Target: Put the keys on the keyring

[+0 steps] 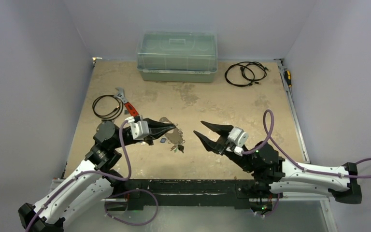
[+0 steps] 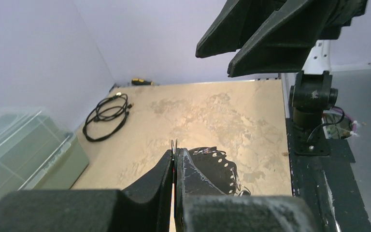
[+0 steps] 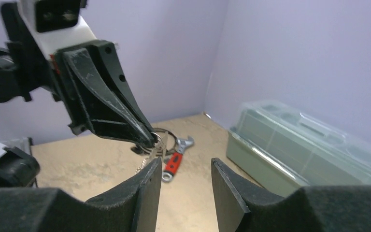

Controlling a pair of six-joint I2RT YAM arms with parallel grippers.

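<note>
No word, number, brand or sign can be read in any view. The coloured tags on the keys [image 1: 178, 144] are too small to tell whether they carry writing. The red handle of the wrench [image 3: 173, 163] shows no mark that can be made out, and the clear plastic box [image 1: 177, 55] at the far edge of the desk [image 1: 251, 104] shows only its moulded ribs.
</note>
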